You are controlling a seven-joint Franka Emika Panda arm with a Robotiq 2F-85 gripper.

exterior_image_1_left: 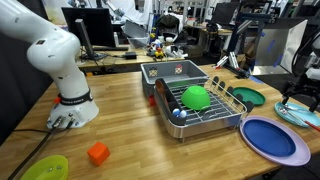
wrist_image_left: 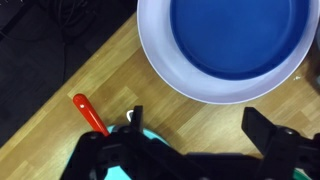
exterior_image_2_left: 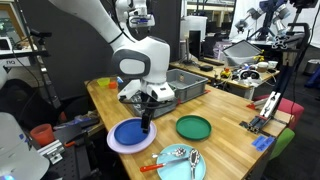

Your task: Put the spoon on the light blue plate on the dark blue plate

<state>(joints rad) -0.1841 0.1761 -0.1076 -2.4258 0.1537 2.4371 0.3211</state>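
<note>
Wooden table (exterior_image_2_left: pixel 225 110), one arm at work.

- Gripper (exterior_image_2_left: pixel 146 128): pointing down at the near right edge of the dark blue plate (exterior_image_2_left: pixel 125 136). In the wrist view the gripper (wrist_image_left: pixel 195 128) has its fingers (wrist_image_left: pixel 135 122) spread wide, with only bare wood between them.
- Dark blue plate: deep blue on top of a larger lavender plate. It lies flat at the near left of the table in an exterior view and fills the top of the wrist view (wrist_image_left: pixel 230 45). Nothing rests on it.
- Light blue plate (exterior_image_2_left: pixel 183 166): near edge of the table, right of the dark blue plate and just apart from it.
- Spoon (exterior_image_2_left: pixel 177 153): pale silvery, lying on the light blue plate. Too small to tell its details.
- Red-handled utensil (wrist_image_left: pixel 90 113): on the light blue plate, its handle reaching out over the wood.
- Dark green plate (exterior_image_2_left: pixel 193 127): right of the dark blue plate, farther back than the light blue one.
</note>
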